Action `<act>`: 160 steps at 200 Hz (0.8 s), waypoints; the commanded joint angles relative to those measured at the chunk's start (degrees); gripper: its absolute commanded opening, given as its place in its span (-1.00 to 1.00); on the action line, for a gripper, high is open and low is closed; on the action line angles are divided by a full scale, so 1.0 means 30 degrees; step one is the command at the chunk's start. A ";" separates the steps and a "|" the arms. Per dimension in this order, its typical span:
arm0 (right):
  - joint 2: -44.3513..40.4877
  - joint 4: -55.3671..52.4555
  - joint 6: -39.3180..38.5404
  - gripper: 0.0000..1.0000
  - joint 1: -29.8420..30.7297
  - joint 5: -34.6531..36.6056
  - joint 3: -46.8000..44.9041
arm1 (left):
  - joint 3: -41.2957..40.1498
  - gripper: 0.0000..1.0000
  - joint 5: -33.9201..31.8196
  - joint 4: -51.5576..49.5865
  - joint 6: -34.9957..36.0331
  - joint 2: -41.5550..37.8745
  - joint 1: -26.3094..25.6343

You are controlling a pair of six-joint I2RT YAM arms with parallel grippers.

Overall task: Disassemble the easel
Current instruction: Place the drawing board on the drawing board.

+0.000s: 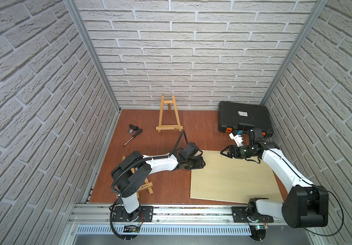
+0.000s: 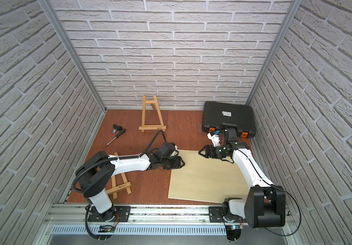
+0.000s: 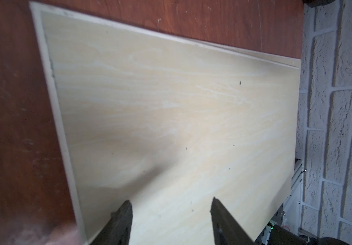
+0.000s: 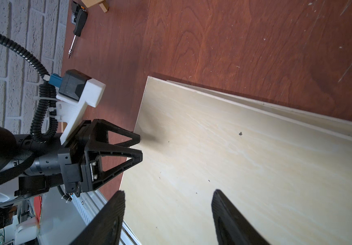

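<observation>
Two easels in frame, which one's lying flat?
The front easel, partly hidden under the left arm, lies flat. The back easel stands upright by the brick wall.

Light: bright, even, diffuse, from overhead.
Shadows: soft and short under both arms on the worktop (image 1: 166, 191); one dark smudge on the plywood board (image 4: 234, 169) just beside the left gripper (image 4: 140, 144).
Distortion: brick walls (image 1: 22, 84) bow and splay toward the edges of both top views.
Blur: left wrist view soft throughout, smeared along its left edge and lower left corner.
</observation>
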 commanded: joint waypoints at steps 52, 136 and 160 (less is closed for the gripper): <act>0.0022 0.1040 0.1448 0.35 0.0092 0.2863 -0.1153 | -0.0044 0.23 -0.0497 -0.0275 0.0069 -0.0841 -0.0436; -0.0548 0.1413 0.1714 0.36 0.0131 0.2232 -0.1113 | -0.1713 0.50 -0.2472 -0.3779 0.0295 -0.2106 -0.0557; -0.0802 0.1373 0.1779 0.36 0.0105 0.2156 -0.0996 | -0.1335 0.50 -0.1866 -0.3381 0.0109 -0.1105 -0.1058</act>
